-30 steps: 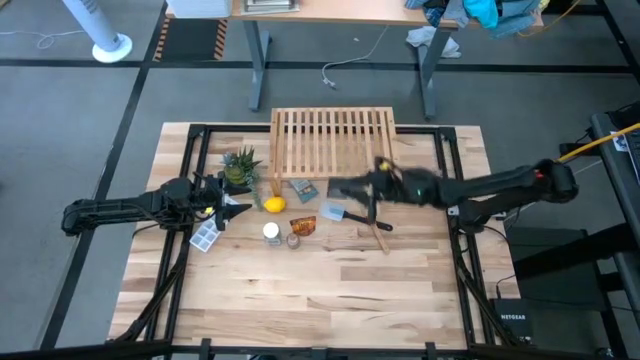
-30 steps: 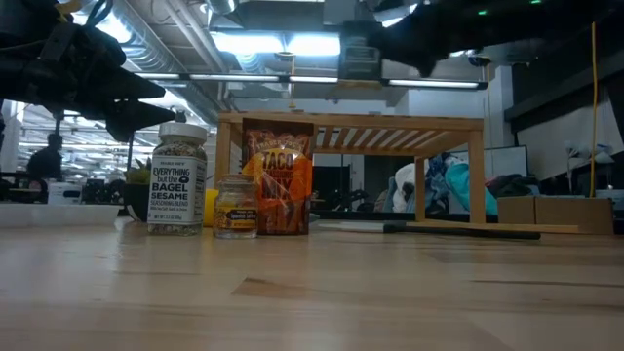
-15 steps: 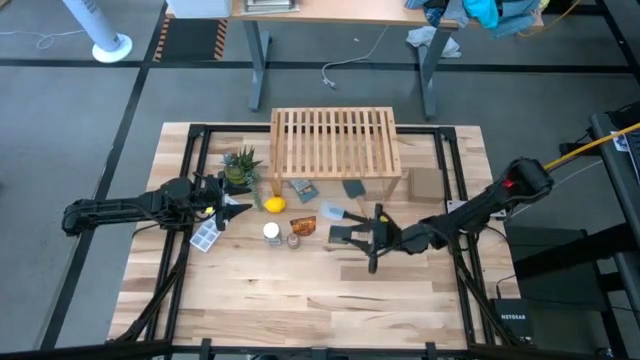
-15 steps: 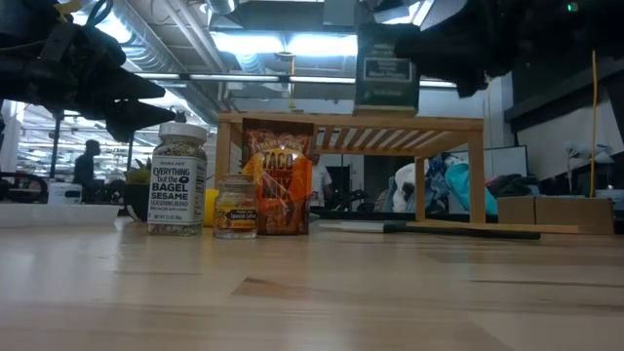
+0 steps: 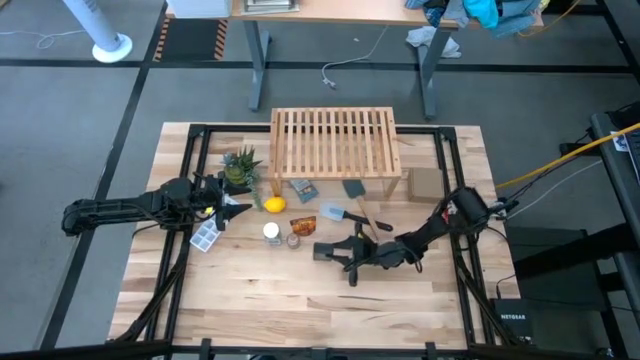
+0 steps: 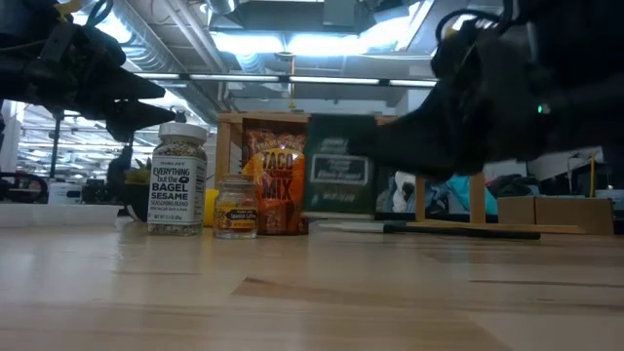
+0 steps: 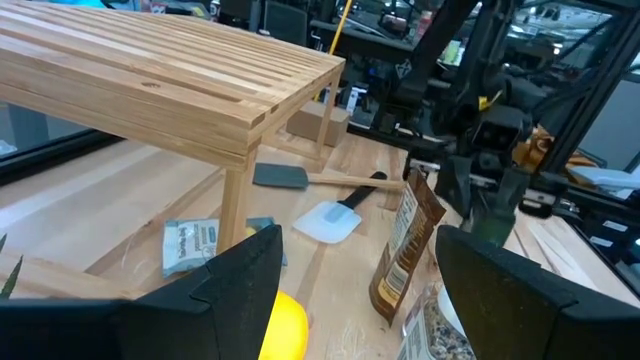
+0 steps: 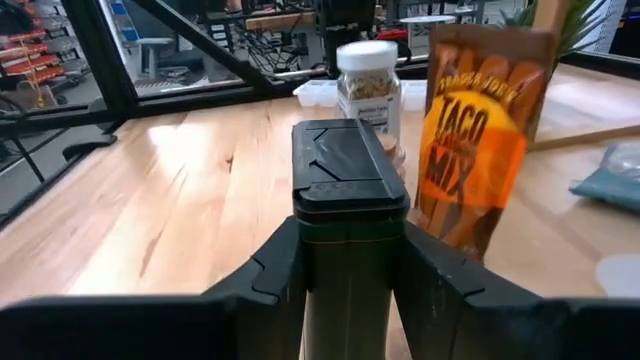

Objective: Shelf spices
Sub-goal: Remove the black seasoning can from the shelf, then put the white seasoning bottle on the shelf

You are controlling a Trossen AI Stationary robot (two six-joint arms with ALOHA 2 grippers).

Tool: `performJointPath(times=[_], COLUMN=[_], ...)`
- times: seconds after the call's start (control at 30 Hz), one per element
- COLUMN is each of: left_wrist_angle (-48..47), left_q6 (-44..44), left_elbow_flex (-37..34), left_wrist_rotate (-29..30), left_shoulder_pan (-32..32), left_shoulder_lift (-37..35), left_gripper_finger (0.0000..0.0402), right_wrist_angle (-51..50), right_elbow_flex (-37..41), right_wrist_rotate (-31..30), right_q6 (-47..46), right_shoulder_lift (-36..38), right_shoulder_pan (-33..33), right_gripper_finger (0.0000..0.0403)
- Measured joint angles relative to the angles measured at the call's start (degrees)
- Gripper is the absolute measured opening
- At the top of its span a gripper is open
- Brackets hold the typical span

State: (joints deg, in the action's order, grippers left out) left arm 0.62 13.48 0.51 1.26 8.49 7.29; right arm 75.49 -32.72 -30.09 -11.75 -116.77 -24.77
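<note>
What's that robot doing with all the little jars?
It's taking spices down from the wooden shelf. The right tool is shut on a black spice tin, low over the table near the taco mix packet. The left tool waits open by the plant. The white-capped jar and tiny jar are on the table.

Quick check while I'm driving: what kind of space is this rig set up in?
Probably an open lab or workshop, not a kitchen. The butcher-block table stands on a smooth grey floor, a standing desk sits just beyond it, and the low view shows exposed ceiling ducts with strip lights.
</note>
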Motion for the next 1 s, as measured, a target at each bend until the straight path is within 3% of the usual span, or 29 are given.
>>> performJointPath(times=[0.43, 0.77, 1.0], left_wrist_angle=[0.0, 0.0, 0.0], left_q6=[0.0, 0.0, 0.01], left_elbow_flex=[0.0, 0.0, 0.0], left_wrist_rotate=[0.02, 0.0, 0.02], left_shoulder_pan=[0.02, 0.02, 0.01], left_shoulder_lift=[0.0, -0.02, -0.02], left_gripper_finger=[0.0258, 0.0258, 0.0258], right_wrist_angle=[-0.67, -2.01, 5.72], right_elbow_flex=[-1.32, -0.93, 2.53], right_wrist_rotate=[-1.88, 1.8, 5.65], right_q6=[0.25, 1.19, -1.69], right_shoulder_lift=[-3.41, -3.47, -3.47], right_shoulder_pan=[0.04, 2.09, 3.48], right_gripper_finger=[0.0123, 0.0284, 0.0338])
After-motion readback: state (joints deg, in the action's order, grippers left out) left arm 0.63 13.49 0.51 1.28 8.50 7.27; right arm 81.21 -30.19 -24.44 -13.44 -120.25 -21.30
